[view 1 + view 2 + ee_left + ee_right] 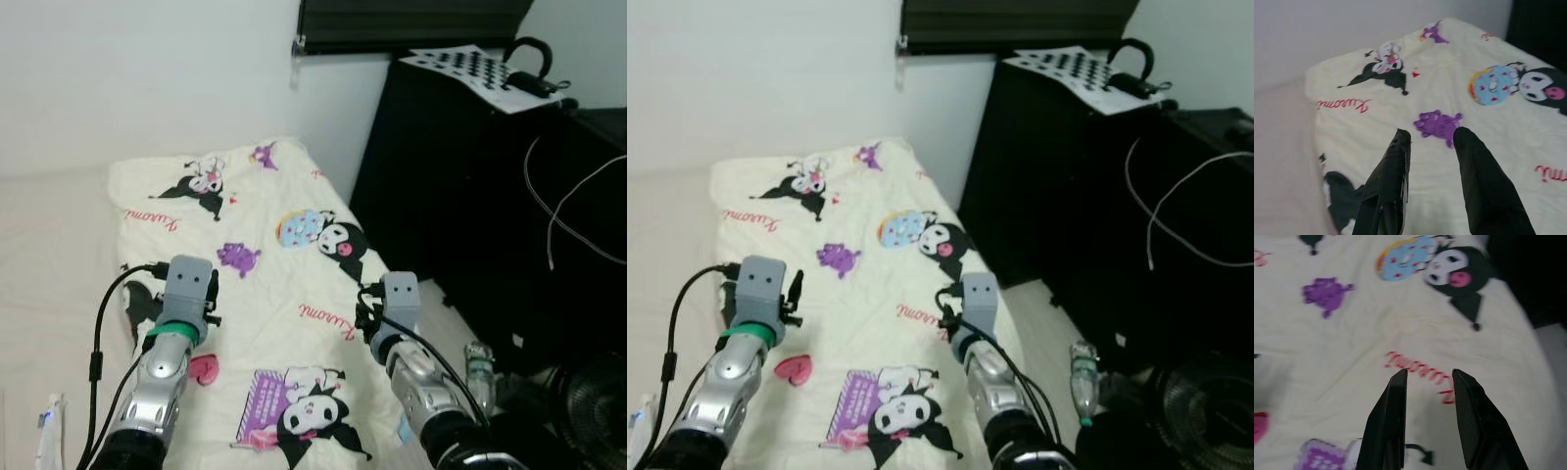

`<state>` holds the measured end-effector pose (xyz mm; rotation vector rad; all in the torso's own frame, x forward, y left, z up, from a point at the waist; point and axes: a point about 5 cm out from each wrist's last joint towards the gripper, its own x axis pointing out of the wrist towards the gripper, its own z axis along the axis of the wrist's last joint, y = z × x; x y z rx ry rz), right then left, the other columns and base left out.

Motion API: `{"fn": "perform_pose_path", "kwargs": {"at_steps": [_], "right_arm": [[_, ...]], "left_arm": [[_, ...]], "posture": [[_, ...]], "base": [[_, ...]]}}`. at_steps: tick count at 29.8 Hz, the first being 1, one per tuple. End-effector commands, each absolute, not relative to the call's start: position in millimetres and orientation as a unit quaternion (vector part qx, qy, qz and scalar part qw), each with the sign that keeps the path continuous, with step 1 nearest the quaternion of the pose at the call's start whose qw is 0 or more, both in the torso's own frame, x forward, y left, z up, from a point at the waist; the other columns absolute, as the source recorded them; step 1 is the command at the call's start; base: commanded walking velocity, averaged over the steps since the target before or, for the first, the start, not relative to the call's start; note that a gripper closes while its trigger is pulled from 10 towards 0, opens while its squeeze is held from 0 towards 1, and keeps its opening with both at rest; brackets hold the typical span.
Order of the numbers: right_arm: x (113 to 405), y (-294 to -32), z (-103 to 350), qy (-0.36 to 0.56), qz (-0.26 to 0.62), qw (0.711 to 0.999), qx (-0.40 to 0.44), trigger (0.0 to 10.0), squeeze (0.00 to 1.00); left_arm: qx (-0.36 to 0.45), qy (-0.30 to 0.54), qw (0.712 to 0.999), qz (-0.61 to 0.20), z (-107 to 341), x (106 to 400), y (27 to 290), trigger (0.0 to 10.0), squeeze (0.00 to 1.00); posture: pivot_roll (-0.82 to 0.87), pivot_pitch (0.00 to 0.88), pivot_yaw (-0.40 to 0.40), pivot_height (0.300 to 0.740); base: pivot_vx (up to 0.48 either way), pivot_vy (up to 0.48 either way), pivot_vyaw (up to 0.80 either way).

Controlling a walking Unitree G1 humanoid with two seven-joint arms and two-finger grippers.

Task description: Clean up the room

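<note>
A cream blanket (265, 245) printed with black and purple cartoon figures lies spread flat over the bed. My left gripper (1432, 134) hovers open above the blanket's left part, its fingers pointing toward a purple figure (1437, 125), with nothing between them. My right gripper (1429, 374) hangs open over the blanket near its right edge, above red lettering (1418, 372), also holding nothing. Both wrists (188, 289) (397, 304) are low in the head views.
A tall black cabinet (470, 196) stands right of the bed, with a checkered sheet (465, 64) on top and white cables (568, 206) hanging. A plastic bottle (478, 370) lies on the floor beside a black fan (598, 392). A small tube (49, 431) lies at the lower left.
</note>
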<state>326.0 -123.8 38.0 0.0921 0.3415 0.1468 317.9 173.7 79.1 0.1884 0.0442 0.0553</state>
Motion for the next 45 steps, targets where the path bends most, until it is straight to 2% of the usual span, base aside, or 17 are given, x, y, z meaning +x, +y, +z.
{"fn": "perform_pose_path", "kwargs": {"at_steps": [1,15,45], "right_arm": [[324.0,-120.8,35.1,0.176,0.078,0.980,0.049,10.0,0.00],[324.5,-123.7,35.2,0.172,0.079,0.981,0.049,10.0,0.00],[317.8,-112.6,27.8,0.186,0.103,0.976,0.054,10.0,0.00]], "left_arm": [[0.091,0.034,0.995,0.030,74.1,315.9,175.9,10.0,0.00],[0.095,0.030,0.994,0.041,74.2,310.9,176.6,10.0,0.00],[0.097,0.038,0.993,0.061,72.3,297.1,183.2,10.0,0.00]], "posture": [[0.05,0.000,-0.010,0.740],[0.08,0.000,-0.019,0.740],[0.10,0.017,-0.045,0.740]], "base": [[0.000,0.000,0.00],[0.000,0.000,0.00],[0.000,0.466,0.00]]}}
